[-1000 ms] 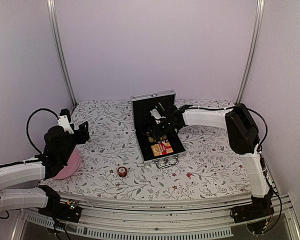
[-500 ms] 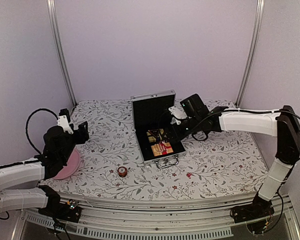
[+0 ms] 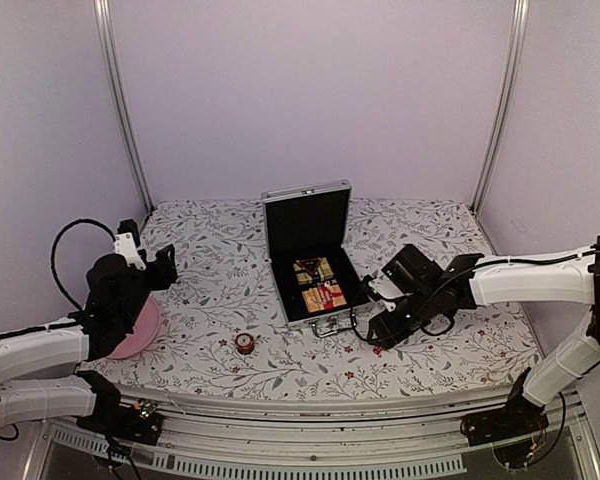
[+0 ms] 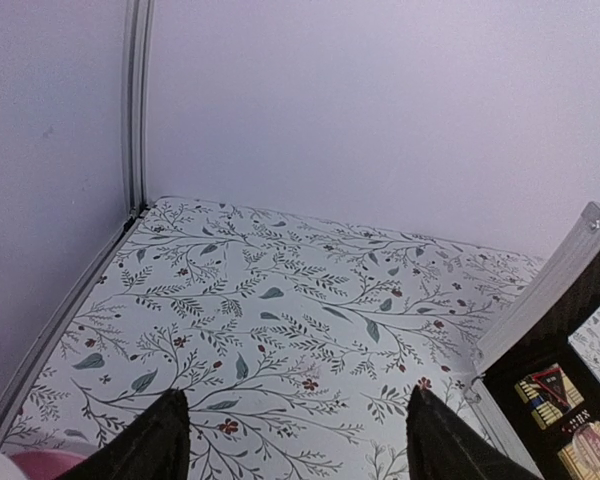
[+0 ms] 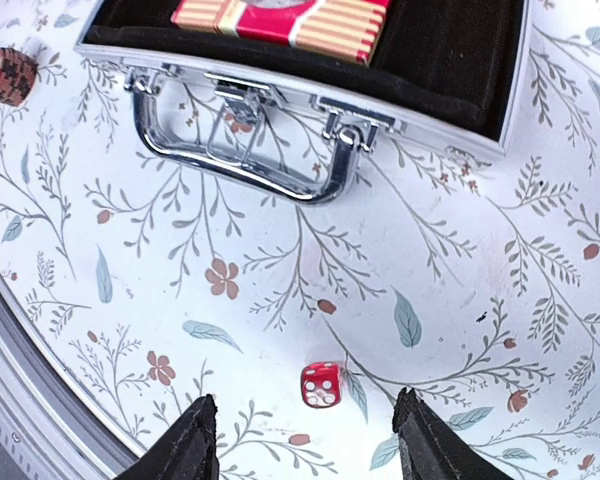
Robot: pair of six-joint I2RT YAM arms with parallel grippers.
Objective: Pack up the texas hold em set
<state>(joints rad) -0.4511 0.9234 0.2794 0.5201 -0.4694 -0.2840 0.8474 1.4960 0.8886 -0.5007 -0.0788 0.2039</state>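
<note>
The silver briefcase (image 3: 298,312) lies open mid-table, its lid (image 3: 305,220) upright and yellow/red card packs (image 3: 322,290) in the black lining. My right gripper (image 3: 380,337) is open and empty, just in front of the case's metal handle (image 5: 240,165). In the right wrist view a small red die (image 5: 320,384) lies on the cloth between the fingers of my right gripper (image 5: 302,440), slightly ahead of the tips. A red round token (image 3: 244,343) sits left of the handle and also shows in the right wrist view (image 5: 5,75). My left gripper (image 3: 165,262) is open and empty at the far left, off the table surface.
A pink plate (image 3: 145,325) lies under my left arm at the table's left edge. The left wrist view shows floral cloth, the case's lid edge (image 4: 540,310) at right and the left wall rail (image 4: 135,100). The table's front edge (image 5: 20,340) runs close to the die.
My right arm pulled out of the open case and swung to the front right, coming down over the die in front of the handle. The left arm has not moved.
</note>
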